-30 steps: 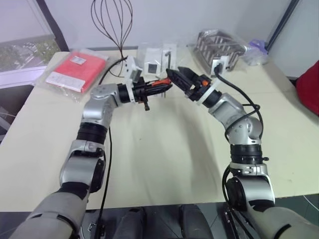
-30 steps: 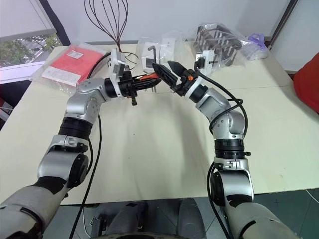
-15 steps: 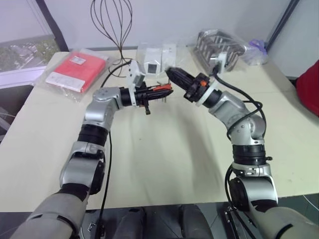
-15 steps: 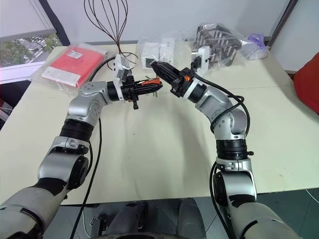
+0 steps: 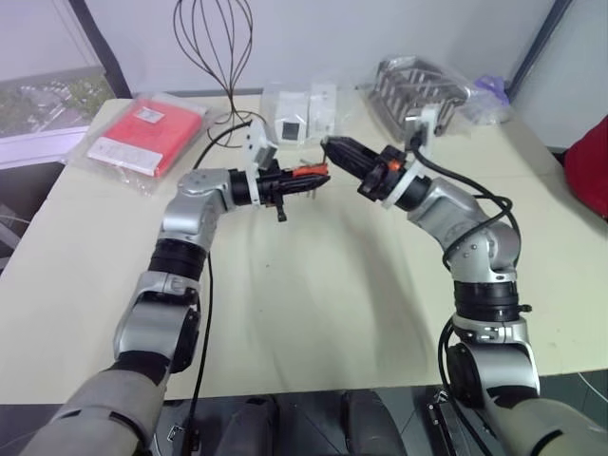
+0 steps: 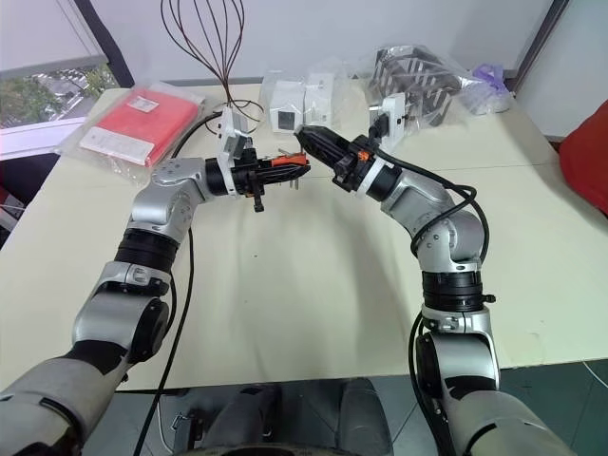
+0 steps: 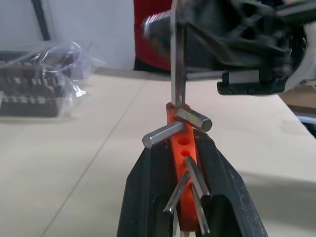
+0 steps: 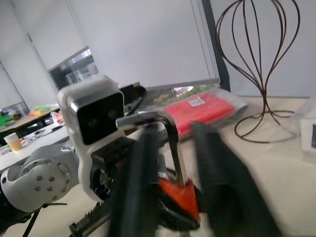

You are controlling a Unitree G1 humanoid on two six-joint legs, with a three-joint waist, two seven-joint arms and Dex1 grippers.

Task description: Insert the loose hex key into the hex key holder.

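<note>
My left gripper (image 5: 304, 177) is shut on the orange hex key holder (image 7: 180, 163) and holds it level above the table, with several short grey keys sticking out of it. The loose hex key (image 8: 172, 143), a thin L-shaped rod, stands with its long leg in the holder's (image 8: 178, 193) end; in the left wrist view it (image 7: 177, 59) rises straight up from the block. My right gripper (image 5: 334, 148) faces the holder from the right. Its fingers (image 8: 139, 182) are parted on either side of the key, with gaps visible, so it is open.
On the back of the cream table (image 5: 313, 304) lie a red packet in clear plastic (image 5: 142, 133), a dark wire stand (image 5: 214, 43), white boxes (image 5: 296, 112) and a metal rack in a bag (image 5: 418, 81). A red object (image 5: 591, 161) sits at the right edge.
The right gripper, wide open a second ago, shut at the holder's end and has now parted again, drawing back a little. The left gripper and the holder sank a little.
</note>
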